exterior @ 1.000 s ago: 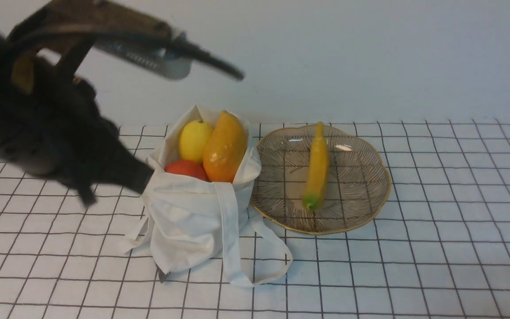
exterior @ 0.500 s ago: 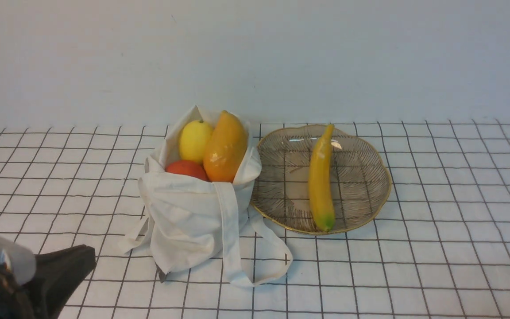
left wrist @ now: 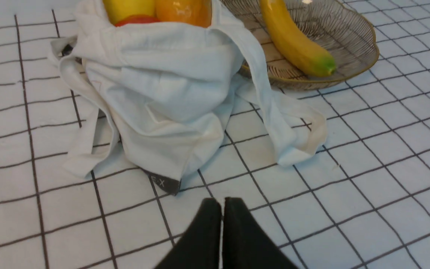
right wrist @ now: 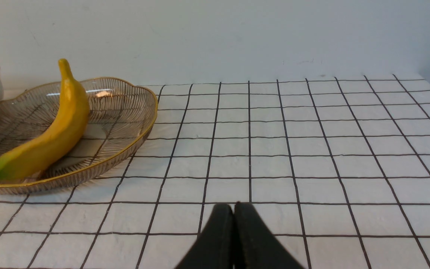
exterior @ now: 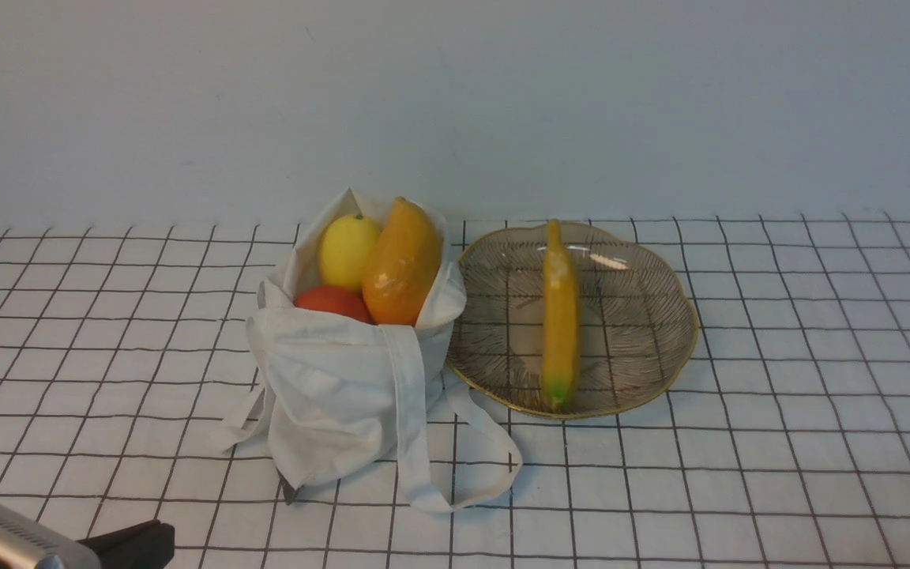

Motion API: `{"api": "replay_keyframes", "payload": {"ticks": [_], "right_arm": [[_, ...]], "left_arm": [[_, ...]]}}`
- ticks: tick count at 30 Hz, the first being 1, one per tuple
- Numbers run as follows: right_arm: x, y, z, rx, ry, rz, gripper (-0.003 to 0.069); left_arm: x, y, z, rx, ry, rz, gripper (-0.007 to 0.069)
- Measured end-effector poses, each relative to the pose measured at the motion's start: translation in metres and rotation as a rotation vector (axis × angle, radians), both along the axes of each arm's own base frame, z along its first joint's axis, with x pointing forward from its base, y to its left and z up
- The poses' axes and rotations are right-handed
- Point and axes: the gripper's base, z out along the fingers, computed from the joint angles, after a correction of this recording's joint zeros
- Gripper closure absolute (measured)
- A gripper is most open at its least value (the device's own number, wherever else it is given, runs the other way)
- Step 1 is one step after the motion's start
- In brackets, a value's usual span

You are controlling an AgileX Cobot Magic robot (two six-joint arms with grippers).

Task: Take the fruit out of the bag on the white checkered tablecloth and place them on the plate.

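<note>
Banana (exterior: 561, 316) on plate (exterior: 633, 340); plate right of bag (exterior: 329, 395). Lemon (exterior: 348, 251), mango (exterior: 402, 265), tangerine (exterior: 334, 303) in bag; lemon left of mango, behind tangerine.

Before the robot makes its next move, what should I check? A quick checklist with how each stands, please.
1. Long yellow green-tipped banana inside the ribbed brownish glass plate: ok.
2. Off-white cloth bag's mouth open, round yellow lemon and orange-yellow mango exposed: ok.
3. Red-orange round fruit fully exposed: not ok, partly covered.
4. Left gripper open for grasping: not ok, shut.
5. Right gripper empty: ok, shut on nothing.
</note>
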Motion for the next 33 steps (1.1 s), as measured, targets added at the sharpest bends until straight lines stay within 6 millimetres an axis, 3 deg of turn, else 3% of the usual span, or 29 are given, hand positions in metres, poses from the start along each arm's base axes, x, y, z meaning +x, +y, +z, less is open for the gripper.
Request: {"api": "replay_keyframes", "payload": {"ticks": [6, 12, 19, 22, 33], "right_arm": [[0.0, 0.0, 0.0, 0.0, 0.0, 0.0, 0.0674], [0.0, 0.0, 0.0, 0.0, 0.0, 0.0, 0.0674], [0.0, 0.0, 0.0, 0.0, 0.0, 0.0, 0.0674], [0.0, 0.0, 0.0, 0.0, 0.0, 0.0, 0.0674], [0.0, 0.0, 0.0, 0.0, 0.0, 0.0, 0.0674]], "left_arm": [[0.001, 0.005, -0.002, 0.077, -0.021, 0.013, 0.0632], [-0.008, 0.023, -0.001, 0.092, -0.125, 0.14, 0.0632], [-0.024, 0.04, -0.031, 0.034, -0.163, 0.356, 0.0632], [-0.027, 0.044, -0.035, 0.03, -0.199, 0.417, 0.0632], [-0.029, 0.046, -0.051, 0.081, -0.17, 0.427, 0.0632]]}}
